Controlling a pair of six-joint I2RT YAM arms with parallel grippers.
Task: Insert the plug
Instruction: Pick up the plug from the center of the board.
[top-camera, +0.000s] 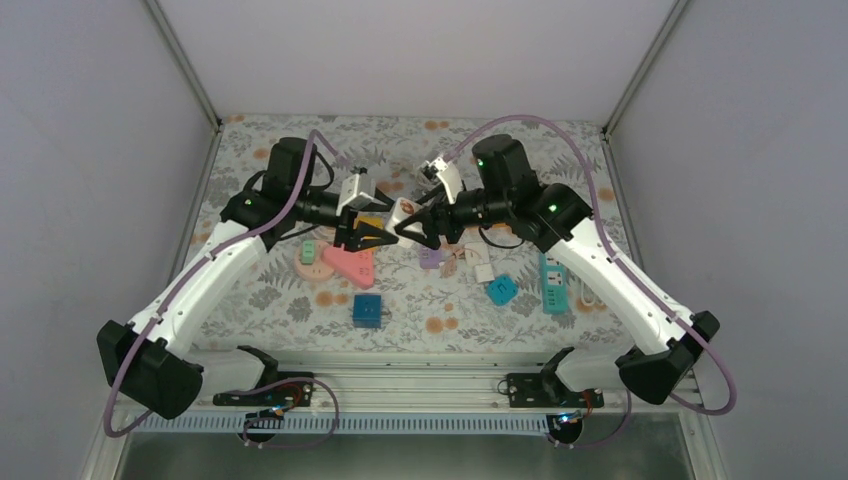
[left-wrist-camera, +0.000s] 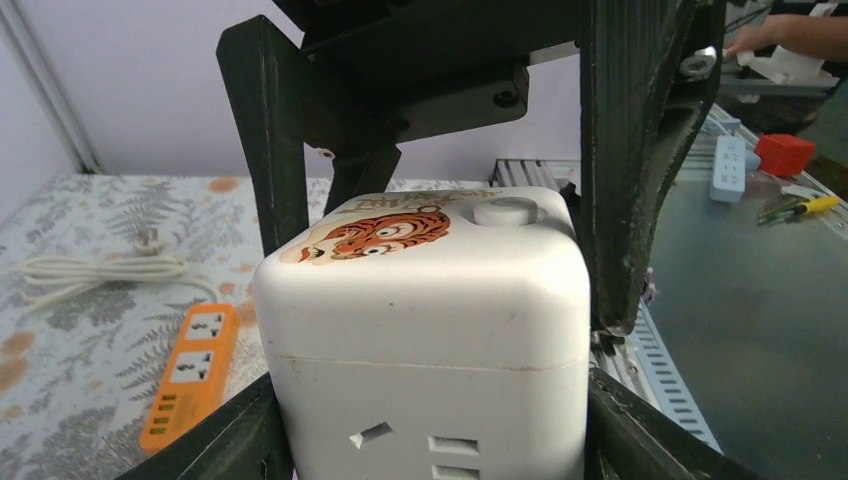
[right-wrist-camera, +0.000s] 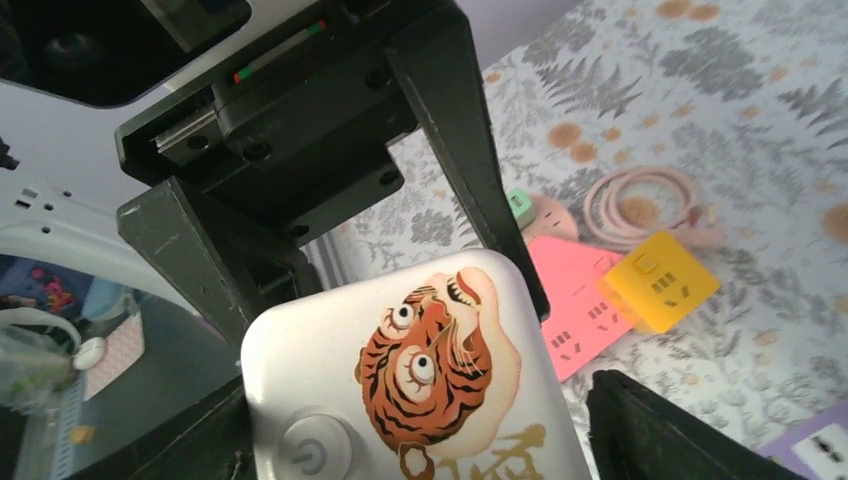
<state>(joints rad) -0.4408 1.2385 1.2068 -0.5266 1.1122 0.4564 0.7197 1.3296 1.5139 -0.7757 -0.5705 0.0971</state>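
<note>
**Cube held in mid-air between both grippers**

The left gripper (top-camera: 378, 236) is clamped at about half width on the cube (top-camera: 403, 212), a white socket block. In the left wrist view its two fingers (left-wrist-camera: 235, 445) press the cube's lower sides. The right gripper (top-camera: 415, 228) comes in from the opposite side with its jaws wide, straddling the same cube. In the right wrist view one finger (right-wrist-camera: 650, 430) stands just off the cube's edge with a sliver of table showing between. The other sits tight beside it, and contact there I cannot tell.

The cube is off the table, at the middle of the workspace where the two arms meet. Its tiger sticker (right-wrist-camera: 430, 375) and round button (left-wrist-camera: 506, 211) face up, and a socket face points toward the left wrist camera.

A plug (left-wrist-camera: 150, 240) on a coiled white cord (left-wrist-camera: 80, 270) lies on the table (top-camera: 260, 290), well apart from the cube, in neither gripper.

An orange strip (left-wrist-camera: 190, 375) lies near that cord. Below the grippers are a pink strip (right-wrist-camera: 575, 315), a yellow block (right-wrist-camera: 660, 280) touching it, and a pink cord (right-wrist-camera: 645, 205) coiled just beyond. Nearer the bases sit a blue block (top-camera: 367, 310), a teal block (top-camera: 502, 290) and a teal strip (top-camera: 553, 283)
</note>
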